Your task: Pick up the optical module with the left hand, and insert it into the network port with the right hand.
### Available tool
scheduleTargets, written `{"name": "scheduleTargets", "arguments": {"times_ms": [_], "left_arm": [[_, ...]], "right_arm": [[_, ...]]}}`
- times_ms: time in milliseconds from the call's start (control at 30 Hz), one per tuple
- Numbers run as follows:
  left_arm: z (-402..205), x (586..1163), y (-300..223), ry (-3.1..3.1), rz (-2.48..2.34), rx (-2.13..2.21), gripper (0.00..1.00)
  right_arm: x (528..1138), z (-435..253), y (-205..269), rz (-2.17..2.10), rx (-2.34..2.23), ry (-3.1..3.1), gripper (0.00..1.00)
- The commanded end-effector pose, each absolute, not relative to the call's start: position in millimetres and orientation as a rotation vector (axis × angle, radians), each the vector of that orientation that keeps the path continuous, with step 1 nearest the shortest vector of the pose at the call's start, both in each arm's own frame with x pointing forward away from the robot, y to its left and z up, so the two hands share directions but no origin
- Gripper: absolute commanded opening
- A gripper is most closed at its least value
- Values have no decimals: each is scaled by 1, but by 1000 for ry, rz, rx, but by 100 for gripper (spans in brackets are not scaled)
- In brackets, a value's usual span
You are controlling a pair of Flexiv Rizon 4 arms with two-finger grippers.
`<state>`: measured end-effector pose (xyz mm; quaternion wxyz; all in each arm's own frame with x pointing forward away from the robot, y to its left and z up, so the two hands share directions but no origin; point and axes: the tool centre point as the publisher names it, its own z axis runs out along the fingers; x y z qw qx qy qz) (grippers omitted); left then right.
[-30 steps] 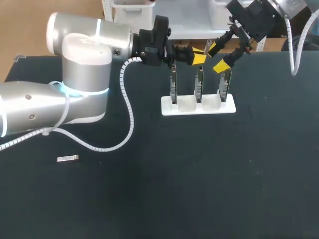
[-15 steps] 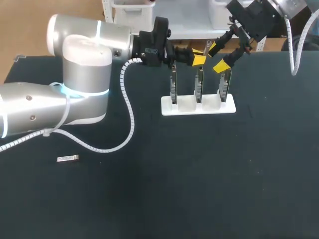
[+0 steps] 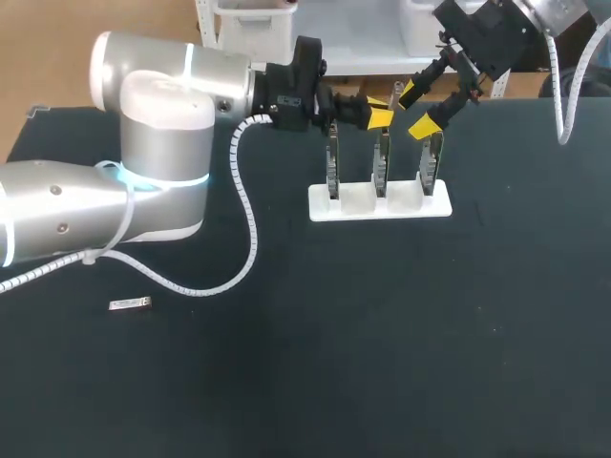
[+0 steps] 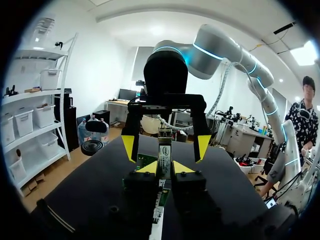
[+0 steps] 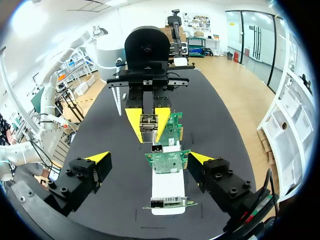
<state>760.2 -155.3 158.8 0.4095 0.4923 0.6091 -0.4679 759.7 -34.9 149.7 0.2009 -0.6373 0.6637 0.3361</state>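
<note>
Above black tabletop [image 3: 382, 334], left pincer [image 4: 165, 167] clamps the half-hidden optical module [image 4: 164, 149]; right pincer [image 5: 150, 159] gapes apart.

A flat, matte black table [image 3: 382, 363] fills nearly the whole head view, its far edge running straight across the upper part. The surface carries scattered pale specks and lies under soft, even light.

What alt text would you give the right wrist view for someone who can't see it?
The left gripper faces the camera, shut on a small metal module, held over green circuit boards standing in a white holder on a black table. The right gripper is open, one yellow-tipped finger on either side of the boards.
</note>
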Motion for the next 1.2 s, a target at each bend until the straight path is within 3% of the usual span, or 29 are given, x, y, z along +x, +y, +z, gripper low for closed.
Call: {"name": "scheduleTargets", "arguments": {"times_ms": [33, 1200], "left_arm": [[158, 760, -156, 1532, -1176, 1238, 0], [157, 759, -158, 1526, -1191, 1254, 0]], "right_arm": [[759, 150, -35, 936, -1779, 1855, 100], [760, 150, -38, 914, -1768, 1863, 100]]}}
